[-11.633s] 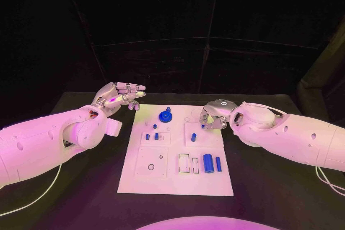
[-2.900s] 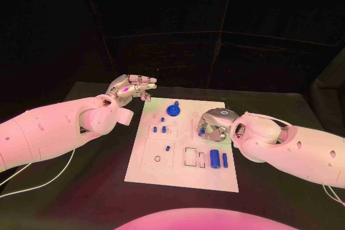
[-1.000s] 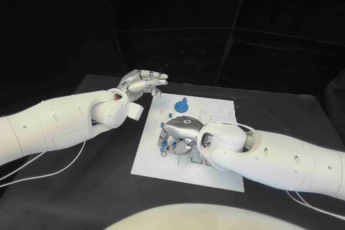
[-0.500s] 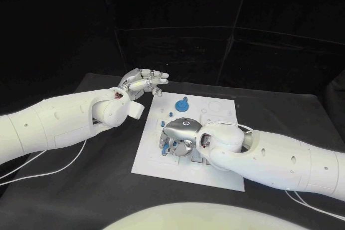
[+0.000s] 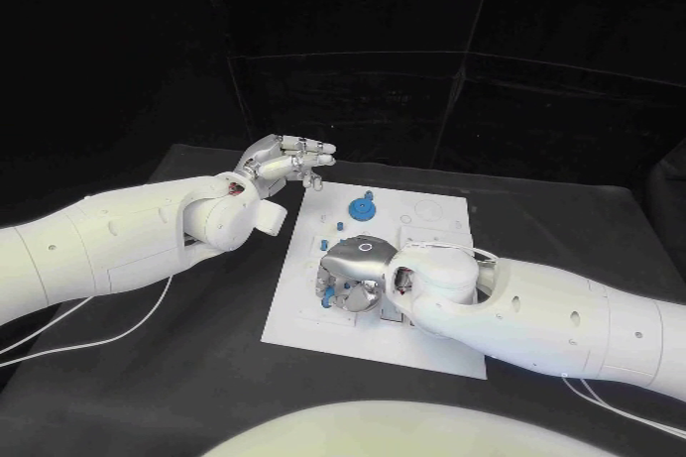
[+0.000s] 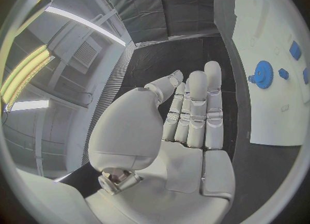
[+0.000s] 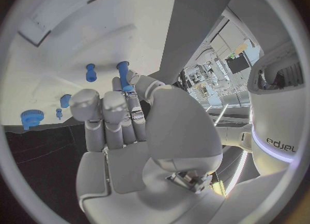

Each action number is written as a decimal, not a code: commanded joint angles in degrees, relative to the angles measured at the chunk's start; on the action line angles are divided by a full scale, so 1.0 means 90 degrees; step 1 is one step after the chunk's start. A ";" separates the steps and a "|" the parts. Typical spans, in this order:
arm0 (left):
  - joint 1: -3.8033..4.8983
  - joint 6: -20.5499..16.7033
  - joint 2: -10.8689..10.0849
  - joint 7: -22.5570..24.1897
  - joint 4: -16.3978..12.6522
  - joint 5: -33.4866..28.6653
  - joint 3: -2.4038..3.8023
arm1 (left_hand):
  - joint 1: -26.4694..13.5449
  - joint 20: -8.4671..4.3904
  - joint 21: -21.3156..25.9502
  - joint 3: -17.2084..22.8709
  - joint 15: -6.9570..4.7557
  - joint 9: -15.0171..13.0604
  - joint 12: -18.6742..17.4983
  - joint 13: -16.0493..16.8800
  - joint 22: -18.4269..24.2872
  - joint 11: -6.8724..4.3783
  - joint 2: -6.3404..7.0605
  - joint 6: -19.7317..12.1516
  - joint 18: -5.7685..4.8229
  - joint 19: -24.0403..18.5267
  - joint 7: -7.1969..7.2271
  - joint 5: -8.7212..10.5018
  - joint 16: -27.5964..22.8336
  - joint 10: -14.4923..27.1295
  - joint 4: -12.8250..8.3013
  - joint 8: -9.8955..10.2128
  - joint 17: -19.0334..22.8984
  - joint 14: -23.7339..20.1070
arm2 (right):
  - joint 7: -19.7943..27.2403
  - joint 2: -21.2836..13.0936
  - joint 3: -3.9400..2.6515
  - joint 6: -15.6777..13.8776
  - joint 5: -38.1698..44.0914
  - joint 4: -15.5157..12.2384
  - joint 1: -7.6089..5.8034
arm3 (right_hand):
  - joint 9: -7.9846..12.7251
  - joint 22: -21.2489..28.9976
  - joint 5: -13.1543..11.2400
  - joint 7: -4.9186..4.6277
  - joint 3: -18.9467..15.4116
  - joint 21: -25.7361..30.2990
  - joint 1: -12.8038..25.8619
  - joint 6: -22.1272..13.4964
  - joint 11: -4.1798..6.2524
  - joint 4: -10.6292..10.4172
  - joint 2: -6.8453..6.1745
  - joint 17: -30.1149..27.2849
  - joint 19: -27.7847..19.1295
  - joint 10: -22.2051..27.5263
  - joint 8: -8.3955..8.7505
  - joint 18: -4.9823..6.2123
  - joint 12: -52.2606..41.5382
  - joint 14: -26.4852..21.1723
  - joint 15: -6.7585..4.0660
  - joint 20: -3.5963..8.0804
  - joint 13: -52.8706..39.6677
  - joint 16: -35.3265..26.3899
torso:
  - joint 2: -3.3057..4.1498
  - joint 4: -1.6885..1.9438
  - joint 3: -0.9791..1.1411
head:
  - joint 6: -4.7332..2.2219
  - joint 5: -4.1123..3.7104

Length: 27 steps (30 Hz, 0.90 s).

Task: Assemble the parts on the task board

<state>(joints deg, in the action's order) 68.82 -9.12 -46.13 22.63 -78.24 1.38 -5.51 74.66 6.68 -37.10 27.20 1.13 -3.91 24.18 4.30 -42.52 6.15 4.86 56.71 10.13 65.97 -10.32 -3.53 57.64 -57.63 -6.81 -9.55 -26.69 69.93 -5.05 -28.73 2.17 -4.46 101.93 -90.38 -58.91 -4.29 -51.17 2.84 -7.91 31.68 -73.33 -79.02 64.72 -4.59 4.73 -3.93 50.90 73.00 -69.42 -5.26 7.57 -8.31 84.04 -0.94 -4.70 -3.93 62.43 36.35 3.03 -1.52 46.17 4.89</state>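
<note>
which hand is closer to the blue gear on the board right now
Left. The left hand hovers just beyond the board's far corner beside the blue gear; the right hand is lower, mid-board.

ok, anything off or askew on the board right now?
Nothing stands out. The task board lies flat on the table, blue parts standing on it. The right hand holds a blue peg over it; the left hand hovers off the board.

One white task board (image 5: 429,338) lies on the bench (image 5: 186,368). Two robot hands are in view: the left robot hand (image 5: 282,162) and the right robot hand (image 5: 358,272). Among the blue parts, one is a gear (image 5: 363,210); the right wrist view shows four further small blue pegs, one of them (image 7: 91,72) upright.
</note>
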 commanded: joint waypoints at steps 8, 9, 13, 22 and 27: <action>0.0011 0.0091 0.0010 0.0029 0.0001 -0.0014 0.0005 | -0.0044 0.0006 0.0011 -0.0008 -0.0009 0.0006 0.0021 -0.0009 0.0011 -0.0005 -0.0027 -0.0046 0.0037 -0.0032 -0.0005 0.0030 -0.0020 0.0054 -0.0015 -0.0001 0.0006 -0.0040 | -0.0099 0.0057 0.0041 0.0024 0.0383 0.0008 -0.0002 | 0.0021 0.0044 0.0064 -0.0048 -0.0032 -0.0017 0.0105 -0.0077 0.0057 0.0017 -0.0082 -0.0037 -0.0031 -0.0043 0.0068 -0.0055 0.0056 0.0007 0.0005 -0.0035 0.0004 0.0020 | -0.0008 0.0004 -0.0002 | 0.0005 0.0000; 0.0011 0.0092 0.0010 0.0028 0.0001 -0.0014 0.0005 | -0.0044 0.0006 0.0011 -0.0008 -0.0009 0.0006 0.0021 -0.0009 0.0011 -0.0005 -0.0027 -0.0046 0.0037 -0.0032 -0.0005 0.0030 -0.0020 0.0054 -0.0015 -0.0001 0.0006 -0.0040 | -0.0092 0.0058 0.0043 0.0014 0.0389 0.0008 -0.0002 | 0.0026 0.0047 0.0085 -0.0054 -0.0045 -0.0016 0.0128 -0.0098 0.0051 0.0015 -0.0099 -0.0043 -0.0035 -0.0025 0.0082 -0.0055 0.0071 0.0005 0.0010 -0.0039 0.0007 0.0018 | -0.0008 0.0004 -0.0002 | 0.0005 0.0000; 0.0011 0.0093 0.0007 0.0025 0.0005 -0.0014 0.0005 | -0.0044 0.0006 0.0011 -0.0008 -0.0009 0.0006 0.0021 -0.0009 0.0011 -0.0005 -0.0027 -0.0046 0.0037 -0.0032 -0.0005 0.0030 -0.0020 0.0054 -0.0015 -0.0001 0.0006 -0.0040 | -0.0012 0.0052 0.0052 -0.0107 0.0348 -0.0001 -0.0002 | 0.0062 0.0275 0.0330 -0.0137 -0.0359 0.0095 0.0538 -0.0364 -0.0069 -0.0110 -0.0435 -0.0244 -0.0168 0.0415 0.0188 -0.0023 0.0310 -0.0062 0.0118 -0.0120 0.0042 -0.0124 | -0.0008 0.0001 -0.0002 | -0.0002 0.0004; 0.0011 0.0134 0.0004 -0.0003 0.0012 -0.0014 0.0004 | -0.0045 0.0008 0.0017 -0.0013 -0.0006 0.0006 0.0025 -0.0011 0.0014 -0.0002 -0.0027 -0.0054 0.0037 -0.0034 -0.0009 0.0031 -0.0022 0.0062 -0.0018 -0.0002 0.0011 -0.0044 | 0.0220 -0.0006 0.0058 -0.0646 0.0169 -0.0055 -0.0001 | 0.0053 0.0802 0.0546 -0.0140 -0.0938 0.0403 0.0725 -0.0670 -0.0121 -0.0197 -0.0597 -0.0721 -0.0410 0.0898 0.0173 0.0072 0.0282 -0.0189 0.0160 -0.0185 0.0011 -0.0513 | -0.0007 -0.0001 0.0003 | -0.0016 -0.0015; 0.0011 0.0133 -0.0009 -0.0007 0.0013 -0.0014 0.0004 | -0.0045 0.0009 0.0019 -0.0015 -0.0005 0.0006 0.0026 -0.0011 0.0015 0.0000 -0.0027 -0.0057 0.0037 -0.0035 -0.0010 0.0031 -0.0023 0.0065 -0.0019 -0.0002 0.0013 -0.0045 | 0.0299 -0.0225 0.0058 -0.1191 -0.0206 -0.0214 0.0007 | 0.0057 0.1267 0.0610 -0.0172 -0.1414 0.0669 0.0831 -0.0917 -0.0166 -0.0346 -0.0559 -0.1108 -0.0611 0.1222 0.0174 0.0137 0.0156 -0.0281 0.0183 -0.0214 -0.0005 -0.0806 | -0.0003 0.0000 0.0005 | -0.0012 -0.0032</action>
<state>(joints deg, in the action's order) 68.82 -8.81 -46.17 22.51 -78.11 1.37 -5.51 74.66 6.68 -37.10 27.21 1.13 -3.91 24.18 4.25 -42.42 6.15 4.86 56.50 10.13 65.97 -10.53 -3.53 57.64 -57.63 -6.81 -9.55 -26.62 69.93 -3.89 -30.44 2.71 -9.58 102.77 -91.96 -58.79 -3.78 -40.11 8.16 -9.38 19.36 -67.52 -71.76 56.74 -6.05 1.75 -9.18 41.39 67.64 -58.71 -3.77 8.08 -6.68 81.69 0.76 -6.55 -3.90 55.53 36.29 3.05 -1.51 45.99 4.69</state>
